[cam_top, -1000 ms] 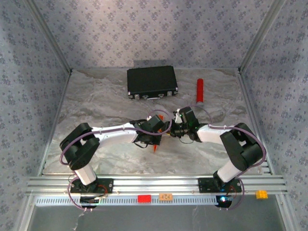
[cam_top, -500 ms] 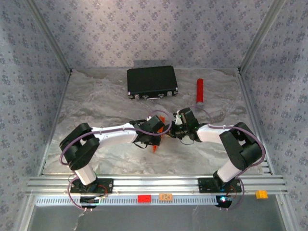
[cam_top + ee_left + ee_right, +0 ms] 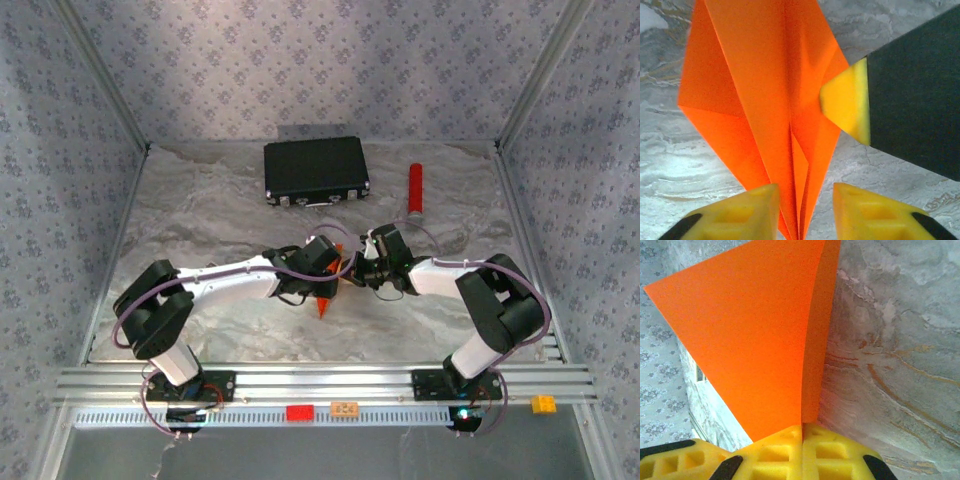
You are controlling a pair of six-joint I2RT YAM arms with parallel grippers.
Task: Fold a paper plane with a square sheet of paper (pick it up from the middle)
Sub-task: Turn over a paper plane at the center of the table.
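- The orange paper (image 3: 765,100) is folded into a pointed shape with a centre crease. It sits at the middle of the table (image 3: 200,220), between the two wrists. In the top view its tip points to 6 o'clock, toward the arm bases.
- Whether that tip rests on the marbled surface cannot be told.
- The left gripper (image 3: 802,212) is partly open. Its yellow fingertips (image 3: 747,212) stand apart at 6 o'clock in the left wrist view, and the paper's narrow end runs down between them. The fingertip on the 9 o'clock side lies just against the paper's edge, while the other stands clear, so they do not pinch it.
- The right gripper (image 3: 802,440) is closed tight on the paper — its two yellow pads meet at 6 o'clock in the right wrist view. The sheet rises from them toward 12 o'clock as a broad orange wedge.
- In the left wrist view one finger of the right gripper (black, with a yellow tip) comes in from 3 o'clock and touches the paper's right edge.
- The black case (image 3: 315,170) lies at 12 o'clock from the paper, toward the far side of the table.
- The red cylinder (image 3: 415,188) lies between 1 and 2 o'clock from the paper — well apart from it, and to the right of the case.
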